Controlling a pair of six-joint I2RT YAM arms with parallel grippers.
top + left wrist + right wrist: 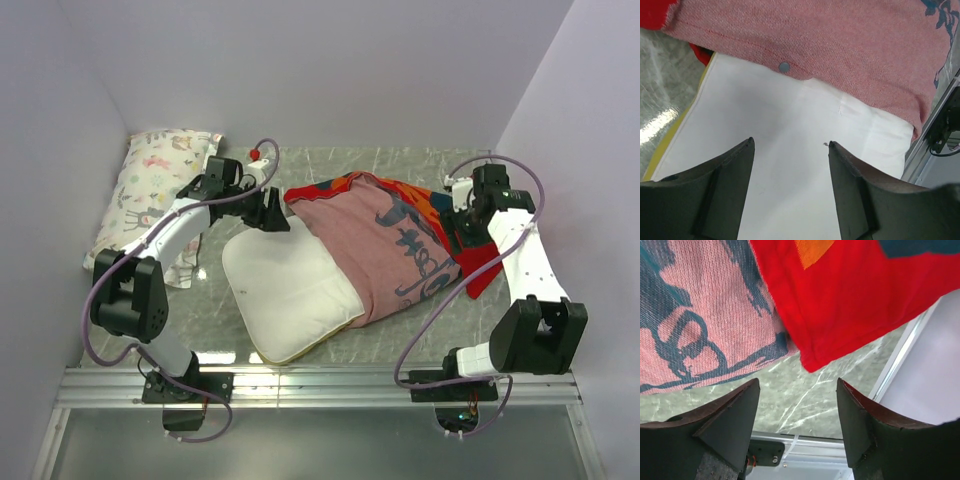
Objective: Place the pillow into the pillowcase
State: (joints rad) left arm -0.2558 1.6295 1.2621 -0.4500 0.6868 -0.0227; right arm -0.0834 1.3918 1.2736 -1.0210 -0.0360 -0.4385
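Top external view: left gripper (274, 217), jaws wide and empty, hovers over the pillow (290, 290), which lies half inside the pillowcase (390, 250) in the middle of the counter (400, 165). Right gripper (460, 215), near the right edge, gapes empty too. It should pin the case while the left pushes the pillow deeper.

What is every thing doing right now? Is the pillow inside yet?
Pillow: lying flat, far end inside the pillowcase, near end sticking out.
Pillowcase: rumpled, pink side up, pulled over only part of the pillow.
Left fingers: open, holding nothing, over the pillow.
Right fingers: open, holding nothing, by the pillowcase's red edge.
Animal pillow: lying by the left wall, not held.
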